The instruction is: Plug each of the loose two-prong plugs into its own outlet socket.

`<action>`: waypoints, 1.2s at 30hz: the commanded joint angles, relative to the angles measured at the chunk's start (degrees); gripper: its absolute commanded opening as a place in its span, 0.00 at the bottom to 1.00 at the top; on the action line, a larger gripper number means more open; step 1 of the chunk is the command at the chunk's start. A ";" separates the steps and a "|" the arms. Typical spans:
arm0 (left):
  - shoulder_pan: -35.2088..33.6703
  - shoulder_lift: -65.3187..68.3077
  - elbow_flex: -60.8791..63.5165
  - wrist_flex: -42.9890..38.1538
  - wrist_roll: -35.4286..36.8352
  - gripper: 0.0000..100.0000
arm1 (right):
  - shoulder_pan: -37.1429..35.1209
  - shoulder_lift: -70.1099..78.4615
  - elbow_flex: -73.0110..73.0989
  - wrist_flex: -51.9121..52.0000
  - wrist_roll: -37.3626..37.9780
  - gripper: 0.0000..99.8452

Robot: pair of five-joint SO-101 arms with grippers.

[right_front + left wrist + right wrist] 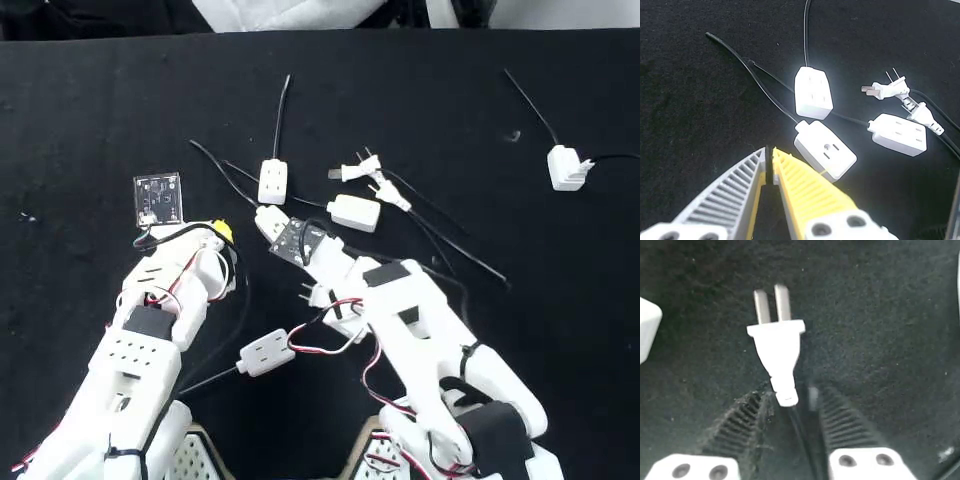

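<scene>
Black cloth (90, 120) covers the whole surface, and pale fabric (290, 12) lies beyond the far edge. Widest plain stretches: the far-left corner, the left edge, and the band between the centre cluster and the right edge. My left gripper (768, 152) hangs left of centre, its grey and yellow fingers pressed together at the tips, with nothing visible between them. My right gripper (790, 396) sits low near centre, fingers parted, straddling the cord end of a white near plug (776, 340). That plug lies flat on the cloth, prongs pointing away from the fingers; whether a finger touches its tail, I cannot tell. The left wrist view gives me slot faces. The three-hole socket (825, 150) is just past my fingertips, the far socket (813, 92) just beside it, and the middle socket (899, 132) is off to the right. The first loose plug (883, 91) and second loose plug (921, 113) lie crossed just beyond the middle socket. The high view gives the spread: a near socket (266, 352) between my two arms toward the near edge, and a right-edge socket (567, 168) well apart from everything else. Black cords (280, 105) trail toward the far edge and fan out rightward from the cluster.
</scene>
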 commanded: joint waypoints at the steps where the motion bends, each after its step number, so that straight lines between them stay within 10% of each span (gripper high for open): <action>1: 0.31 -0.53 -1.10 -0.88 -0.26 0.03 | 0.44 -3.12 -1.89 -0.70 -0.79 0.14; 36: 0.31 -0.53 -1.10 -0.70 -0.26 0.03 | 1.58 -3.21 -11.65 -0.97 9.05 0.21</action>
